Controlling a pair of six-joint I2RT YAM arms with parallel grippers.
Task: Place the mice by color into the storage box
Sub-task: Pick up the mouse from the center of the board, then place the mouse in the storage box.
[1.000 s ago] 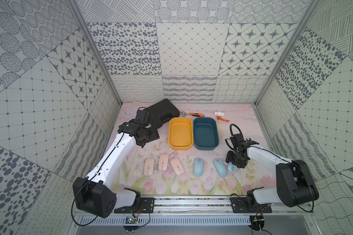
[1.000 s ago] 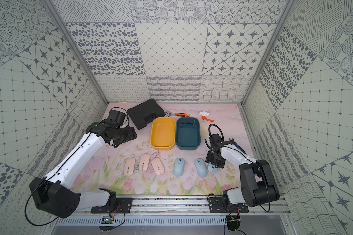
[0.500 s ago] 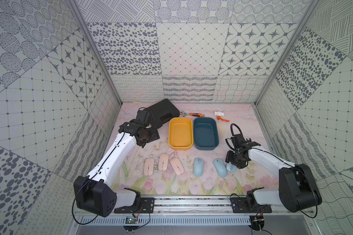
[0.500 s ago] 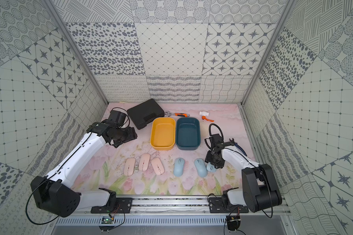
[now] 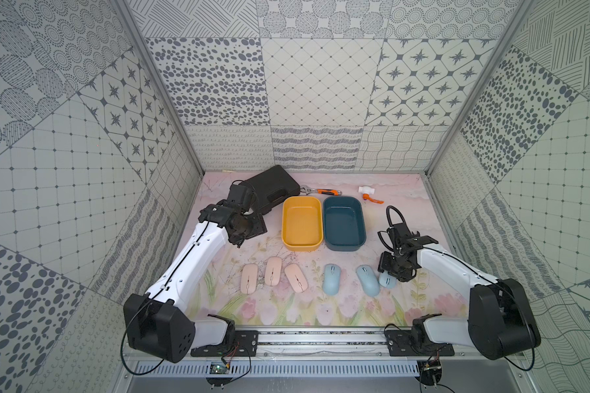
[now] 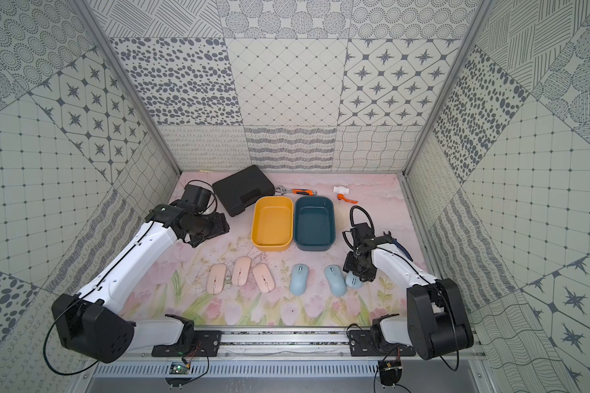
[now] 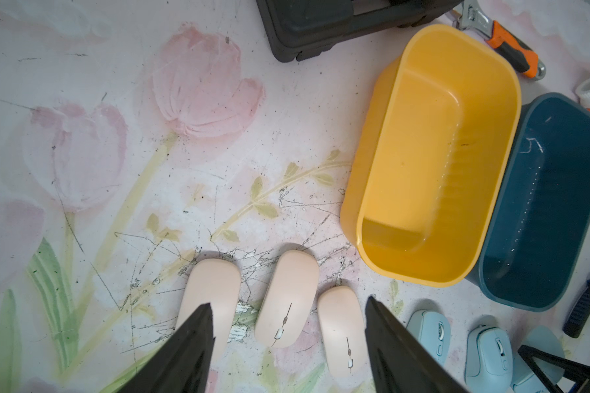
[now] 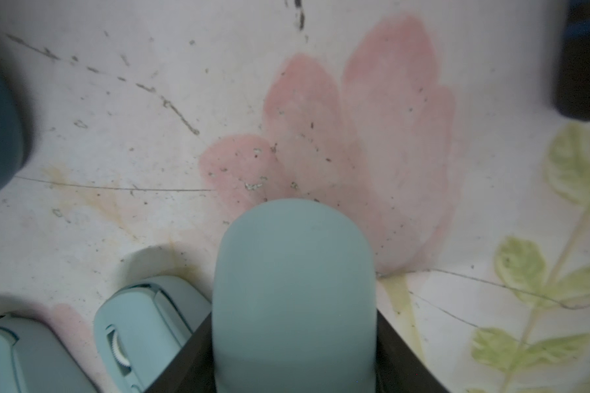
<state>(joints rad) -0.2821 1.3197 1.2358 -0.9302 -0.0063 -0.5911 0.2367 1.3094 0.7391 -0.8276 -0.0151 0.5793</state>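
Fingers of the right gripper are seen closed against both sides of one light blue mouse, which fills the lower middle of the right wrist view. Whether it is clear of the floral mat cannot be told.

In both top views this mouse is found low and right of centre, at the right end of the row. It sits just beside a second light blue mouse, and a third light blue mouse lies further left, apart from the pair. Three blue mice are thus counted.

Three pale pink mice are counted to the left of them, in the lower middle of the frame, close together but not touching. All six mice are outside the boxes.

Two storage boxes are set side by side and touching at frame centre, above the row. A yellow box is on the left and a dark teal box on the right.

Left of centre, the left gripper is held above the mat with its two fingers spread apart and nothing between them.

Along the upper edge of the mat, one black case, one orange-handled adjustable wrench and one small white and orange part are seen. One pair of blue-handled pliers lies at the right, partly hidden by the right arm.
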